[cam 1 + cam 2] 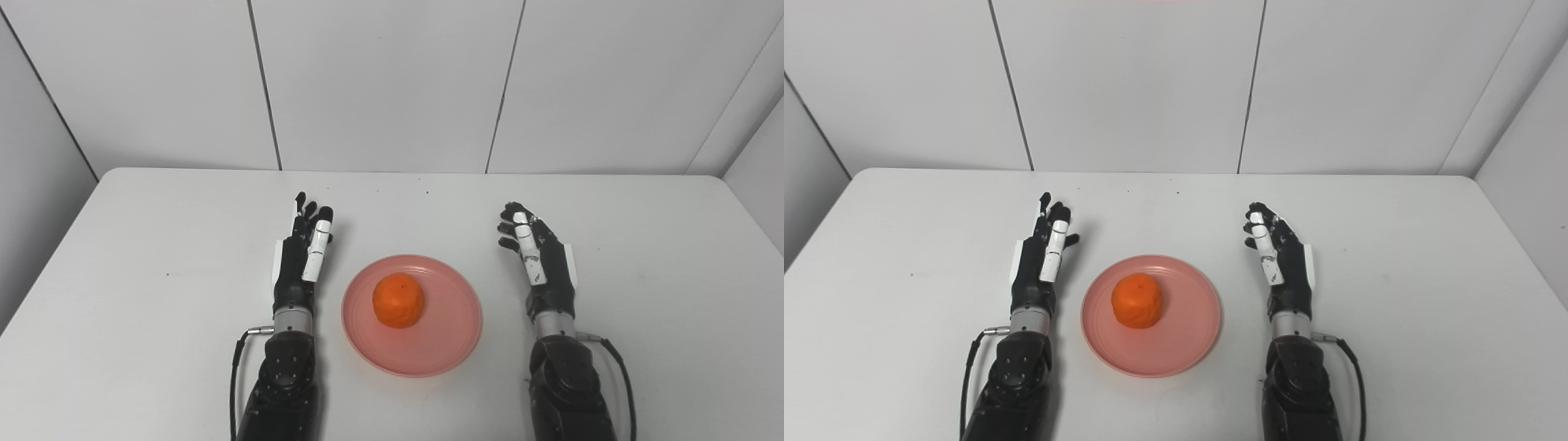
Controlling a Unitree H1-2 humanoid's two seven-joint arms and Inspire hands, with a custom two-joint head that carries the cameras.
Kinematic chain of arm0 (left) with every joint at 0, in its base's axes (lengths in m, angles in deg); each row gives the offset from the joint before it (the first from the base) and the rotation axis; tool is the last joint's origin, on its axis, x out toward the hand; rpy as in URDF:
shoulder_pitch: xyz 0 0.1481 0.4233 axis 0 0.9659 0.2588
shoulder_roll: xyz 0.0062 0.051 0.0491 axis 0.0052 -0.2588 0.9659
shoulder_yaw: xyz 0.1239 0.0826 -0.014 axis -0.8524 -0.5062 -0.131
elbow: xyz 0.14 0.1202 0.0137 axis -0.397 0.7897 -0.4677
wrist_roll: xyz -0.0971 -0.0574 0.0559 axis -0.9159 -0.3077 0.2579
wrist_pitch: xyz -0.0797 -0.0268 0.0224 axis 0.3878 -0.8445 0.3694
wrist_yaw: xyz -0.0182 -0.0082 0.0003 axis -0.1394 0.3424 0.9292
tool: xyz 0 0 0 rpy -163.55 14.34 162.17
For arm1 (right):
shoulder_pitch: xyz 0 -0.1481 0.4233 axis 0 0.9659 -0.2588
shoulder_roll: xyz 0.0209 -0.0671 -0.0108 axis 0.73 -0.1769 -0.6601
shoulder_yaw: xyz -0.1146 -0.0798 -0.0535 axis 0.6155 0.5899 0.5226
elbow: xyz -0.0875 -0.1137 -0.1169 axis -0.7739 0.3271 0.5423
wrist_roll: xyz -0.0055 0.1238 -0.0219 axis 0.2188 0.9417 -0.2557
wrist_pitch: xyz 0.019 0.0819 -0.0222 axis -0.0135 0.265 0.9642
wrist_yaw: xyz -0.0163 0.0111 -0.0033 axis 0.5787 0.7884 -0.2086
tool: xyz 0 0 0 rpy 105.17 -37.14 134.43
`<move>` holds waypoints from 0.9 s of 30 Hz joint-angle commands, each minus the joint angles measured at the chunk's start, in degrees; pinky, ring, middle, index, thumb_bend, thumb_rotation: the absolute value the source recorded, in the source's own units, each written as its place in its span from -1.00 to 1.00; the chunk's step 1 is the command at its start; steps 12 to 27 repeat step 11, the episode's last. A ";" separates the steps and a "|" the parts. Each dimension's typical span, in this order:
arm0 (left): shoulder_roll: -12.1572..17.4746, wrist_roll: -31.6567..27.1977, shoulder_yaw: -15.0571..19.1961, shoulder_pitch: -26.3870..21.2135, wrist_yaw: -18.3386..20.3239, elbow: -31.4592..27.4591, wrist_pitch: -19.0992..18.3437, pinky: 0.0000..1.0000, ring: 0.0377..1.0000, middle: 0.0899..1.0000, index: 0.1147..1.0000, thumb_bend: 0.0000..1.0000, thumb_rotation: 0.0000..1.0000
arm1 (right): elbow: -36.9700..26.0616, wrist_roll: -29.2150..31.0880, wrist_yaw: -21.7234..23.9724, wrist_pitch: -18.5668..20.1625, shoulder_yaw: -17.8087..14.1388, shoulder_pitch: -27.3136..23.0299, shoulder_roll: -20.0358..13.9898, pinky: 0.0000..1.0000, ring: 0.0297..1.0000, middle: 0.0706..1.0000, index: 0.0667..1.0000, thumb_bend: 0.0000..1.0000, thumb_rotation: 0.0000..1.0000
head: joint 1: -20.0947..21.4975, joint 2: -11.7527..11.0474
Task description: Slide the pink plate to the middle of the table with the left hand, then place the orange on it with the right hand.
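Observation:
The pink plate [447, 334] lies on the white table near its front middle. The orange [399, 300] sits on the plate, a little left of its centre. My left hand [303, 251] is just left of the plate, fingers stretched out and apart, holding nothing. My right hand [539, 251] is right of the plate with a small gap to it, fingers apart and slightly curled, holding nothing. Both hands stand edge-on with palms turned toward the plate. In the right eye view the plate [1188, 331] and orange [1137, 301] show the same.
The white table [153, 257] has rounded far corners and ends at grey wall panels [386, 79] behind. Small dark specks mark the far tabletop. Cables run along both forearms near the front edge.

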State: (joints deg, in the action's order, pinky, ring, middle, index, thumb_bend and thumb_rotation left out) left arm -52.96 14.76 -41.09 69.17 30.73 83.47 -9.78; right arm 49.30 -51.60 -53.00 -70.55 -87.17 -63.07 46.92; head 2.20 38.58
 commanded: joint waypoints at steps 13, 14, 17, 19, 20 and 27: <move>-1.26 -5.47 -0.03 -2.50 4.55 -4.15 -12.22 1.00 1.00 1.00 1.00 0.61 0.99 | 1.06 2.95 0.75 3.84 2.10 1.08 -1.00 1.00 0.94 0.87 0.81 0.50 1.00 | 0.35 -0.11; -1.26 -5.47 -0.03 -2.50 4.55 -4.15 -12.22 1.00 1.00 1.00 1.00 0.61 0.99 | 1.06 2.95 0.75 3.84 2.10 1.08 -1.00 1.00 0.94 0.87 0.81 0.50 1.00 | 0.35 -0.11; -1.26 -5.47 -0.03 -2.50 4.55 -4.15 -12.22 1.00 1.00 1.00 1.00 0.61 0.99 | 1.06 2.95 0.75 3.84 2.10 1.08 -1.00 1.00 0.94 0.87 0.81 0.50 1.00 | 0.35 -0.11; -1.26 -5.47 -0.03 -2.50 4.55 -4.15 -12.22 1.00 1.00 1.00 1.00 0.61 0.99 | 1.06 2.95 0.75 3.84 2.10 1.08 -1.00 1.00 0.94 0.87 0.81 0.50 1.00 | 0.35 -0.11; -1.26 -5.47 -0.03 -2.50 4.55 -4.15 -12.22 1.00 1.00 1.00 1.00 0.61 0.99 | 1.06 2.95 0.75 3.84 2.10 1.08 -1.00 1.00 0.94 0.87 0.81 0.50 1.00 | 0.35 -0.11; -1.26 -5.47 -0.03 -2.50 4.55 -4.15 -12.22 1.00 1.00 1.00 1.00 0.61 0.99 | 1.06 2.95 0.75 3.84 2.10 1.08 -1.00 1.00 0.94 0.87 0.81 0.50 1.00 | 0.35 -0.11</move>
